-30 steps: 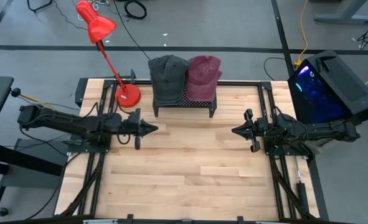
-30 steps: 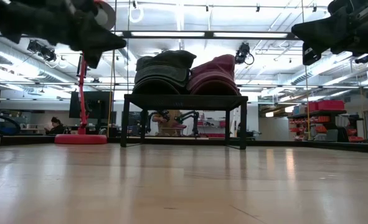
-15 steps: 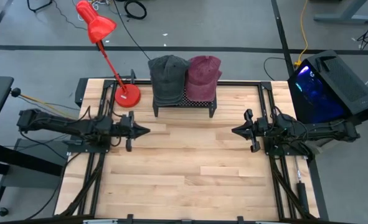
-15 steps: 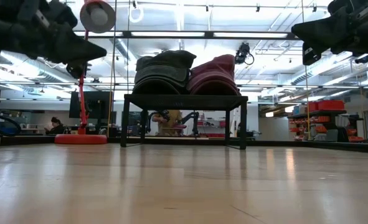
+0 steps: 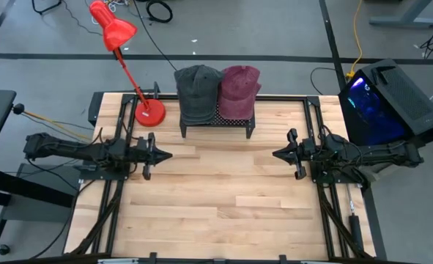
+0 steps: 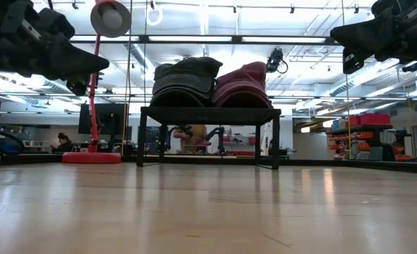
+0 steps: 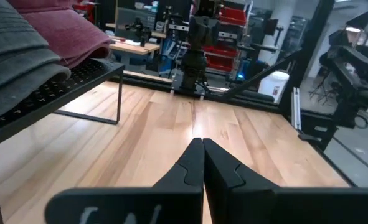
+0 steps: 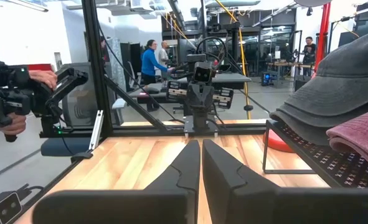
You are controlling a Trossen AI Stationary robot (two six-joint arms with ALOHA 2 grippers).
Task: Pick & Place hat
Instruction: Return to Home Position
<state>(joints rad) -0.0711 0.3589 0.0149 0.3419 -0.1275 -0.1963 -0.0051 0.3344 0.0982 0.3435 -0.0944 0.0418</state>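
Two hats rest side by side on a low black mesh rack (image 5: 216, 121) at the table's far edge: a grey hat (image 5: 198, 92) on the left and a maroon hat (image 5: 238, 89) on the right. In the low view the grey hat (image 6: 185, 81) and the maroon hat (image 6: 243, 85) sit on the rack's top. My left gripper (image 5: 168, 155) hovers level at the table's left side, shut and holding nothing, nearer than the rack. My right gripper (image 5: 276, 154) hovers at the right side, shut and holding nothing, facing the left one. The wrist views show both pairs of fingers closed together, the left gripper (image 7: 202, 144) and the right gripper (image 8: 200, 144).
A red desk lamp stands on its base (image 5: 150, 112) at the far left, beside the rack, its head (image 5: 112, 26) leaning beyond the table. A black box with blue light (image 5: 385, 103) sits off the right edge. Bare wood (image 5: 223, 198) lies between the arms. People stand in the room behind.
My left gripper has drawn back toward the table's left edge and sunk a little, staying shut and level. The hats stay as they were on the rack.
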